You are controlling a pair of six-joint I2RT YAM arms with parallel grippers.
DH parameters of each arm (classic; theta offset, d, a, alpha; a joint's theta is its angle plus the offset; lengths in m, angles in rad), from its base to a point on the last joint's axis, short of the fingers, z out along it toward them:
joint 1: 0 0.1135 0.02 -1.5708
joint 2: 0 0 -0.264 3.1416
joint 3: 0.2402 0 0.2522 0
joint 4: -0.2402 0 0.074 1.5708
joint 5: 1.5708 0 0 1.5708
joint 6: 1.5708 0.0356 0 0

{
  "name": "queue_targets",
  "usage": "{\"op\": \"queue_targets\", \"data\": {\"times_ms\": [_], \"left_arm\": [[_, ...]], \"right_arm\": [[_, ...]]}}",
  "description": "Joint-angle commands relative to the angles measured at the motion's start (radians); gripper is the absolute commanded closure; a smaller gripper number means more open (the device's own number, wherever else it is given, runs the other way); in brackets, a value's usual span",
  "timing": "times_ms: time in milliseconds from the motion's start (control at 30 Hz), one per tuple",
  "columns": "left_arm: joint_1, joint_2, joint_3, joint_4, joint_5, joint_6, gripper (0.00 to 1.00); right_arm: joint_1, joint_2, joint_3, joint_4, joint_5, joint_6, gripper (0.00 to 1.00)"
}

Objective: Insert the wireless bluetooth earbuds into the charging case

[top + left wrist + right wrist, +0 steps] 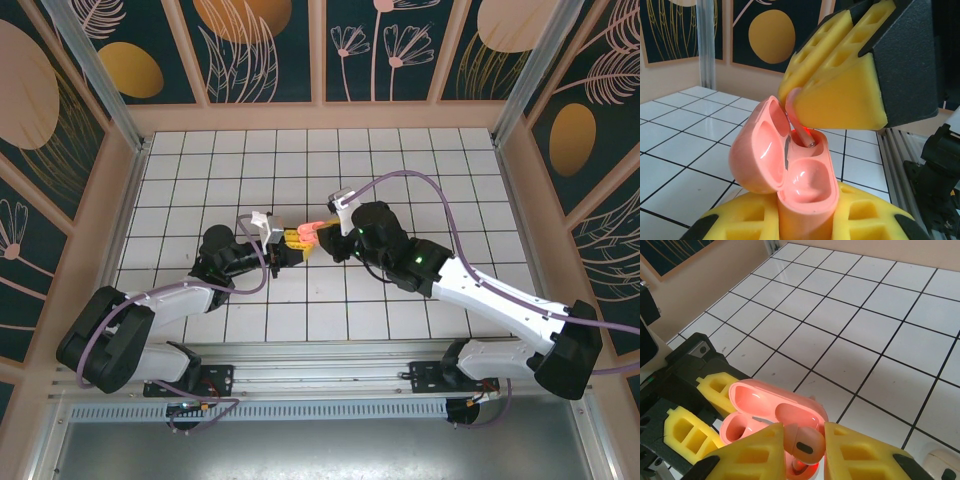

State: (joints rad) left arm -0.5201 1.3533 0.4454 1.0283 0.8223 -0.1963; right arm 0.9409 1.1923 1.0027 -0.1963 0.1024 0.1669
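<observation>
The two arms meet over the middle of the white tiled worktop (pixel 400 170), gripper to gripper, both lifted clear of the tiles.

The left gripper (pixel 805 215) is pinching the lower body of the pink case (pixel 807 187) between its yellow foam fingers (pixel 740 220). The case stands upright with its lid (pixel 757 150) swung open to the left in the left wrist view, so its glossy inner hollows show.

The right gripper (pixel 802 452) comes in from above. Its yellow fingers (pixel 752 450) are pressed together on a pink earbud (pixel 805 442). The bud's rounded head sits between the pads and its stem points down. In the left wrist view the stem (pixel 801 131) slants into the far socket of the case, and its metal tip is already inside the opening. The bud is not seated yet, since its head is above the rim and gripped. The near socket is empty.

In the top view the left gripper (pixel 285 247) and right gripper (pixel 318 232) are almost touching, with the case (pixel 300 238) between them.
</observation>
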Motion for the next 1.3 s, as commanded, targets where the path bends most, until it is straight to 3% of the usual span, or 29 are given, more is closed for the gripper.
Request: {"op": "queue_targets", "data": {"times_ms": [0, 233, 433, 700, 967, 1267], "left_arm": [[-0.005, -0.001, 0.022, 0.102, 0.009, -0.025, 0.86], [-0.005, 0.007, 0.031, 0.099, 0.012, -0.025, 0.86], [-0.006, 0.01, 0.039, 0.083, 0.016, -0.018, 0.86], [-0.003, 0.004, 0.038, 0.048, 0.014, 0.004, 0.87], [-0.006, 0.004, 0.041, 0.047, 0.016, 0.004, 0.87], [-0.004, -0.001, 0.04, 0.048, 0.017, 0.001, 0.87]], "right_arm": [[0.012, 0.009, -0.006, -0.011, -0.04, -0.032, 0.77], [0.013, 0.016, 0.022, -0.028, -0.082, -0.05, 0.7], [0.012, 0.017, 0.048, -0.029, -0.119, -0.054, 0.56], [-0.026, -0.034, 0.07, -0.012, -0.213, -0.008, 0.46], [-0.138, -0.095, 0.049, 0.041, -0.412, 0.101, 0.44], [-0.214, -0.074, 0.033, 0.013, -0.462, 0.162, 0.61]]}}
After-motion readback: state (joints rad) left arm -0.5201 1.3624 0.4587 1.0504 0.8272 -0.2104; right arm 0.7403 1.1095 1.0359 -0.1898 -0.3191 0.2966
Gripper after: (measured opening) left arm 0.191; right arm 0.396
